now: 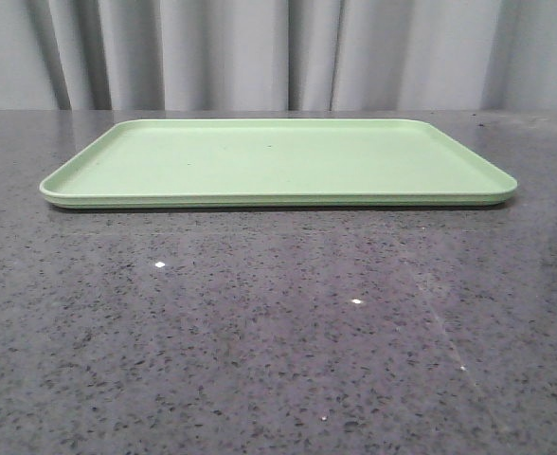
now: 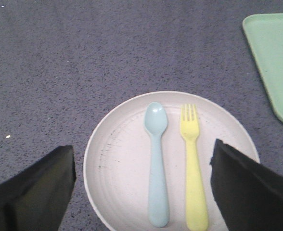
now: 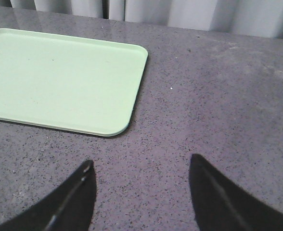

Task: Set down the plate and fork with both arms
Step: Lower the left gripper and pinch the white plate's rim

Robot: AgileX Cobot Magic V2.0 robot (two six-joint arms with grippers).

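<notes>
Legible text, labels, brands, numbers, signs: none in any view. Tray (image 1: 278,161): plain green surface, unmarked. Plate (image 2: 122,159): faint speckles only, no print. Fork (image 2: 193,168) and spoon (image 2: 157,163): no lettering or maker's mark visible. Table (image 1: 278,341): speckled stone pattern, no markings.

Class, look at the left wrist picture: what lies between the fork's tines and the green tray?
Only the plate's rim, then bare grey table, separates the fork from the tray; the left wrist view shows this.
</notes>
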